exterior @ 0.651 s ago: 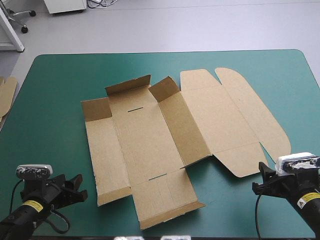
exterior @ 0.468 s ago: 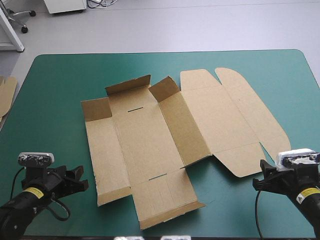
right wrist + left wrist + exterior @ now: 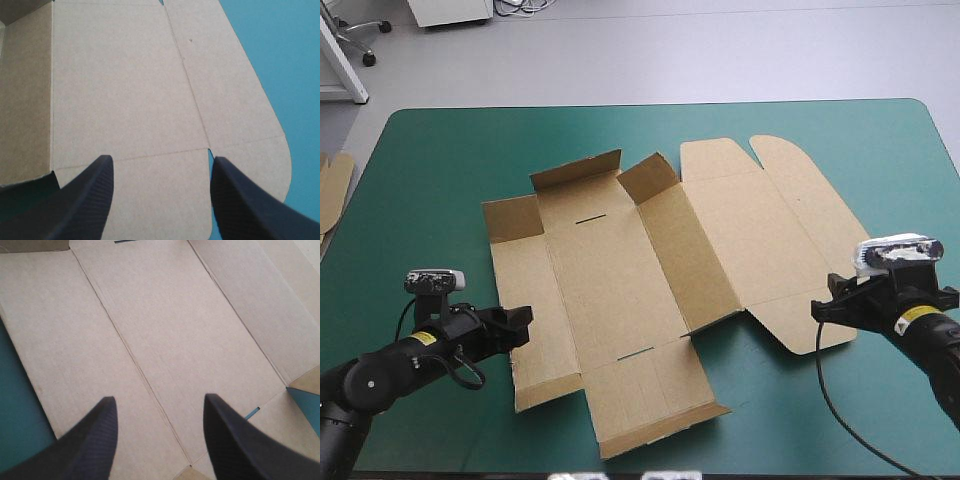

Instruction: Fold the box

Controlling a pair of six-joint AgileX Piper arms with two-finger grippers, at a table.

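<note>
Box (image 3: 610, 270) of matt brown board, smooth matt teal-green cover (image 3: 440, 170), finely ribbed black claw fingers (image 3: 85, 205)

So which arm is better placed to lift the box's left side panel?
Left, probably: the left gripper hangs open at that panel of the box; the right gripper is at its opposite side.

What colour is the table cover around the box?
The cover is teal-green; high view shows it best.

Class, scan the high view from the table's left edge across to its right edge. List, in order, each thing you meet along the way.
By their middles: spare board edge → left gripper → box → right gripper.
</note>
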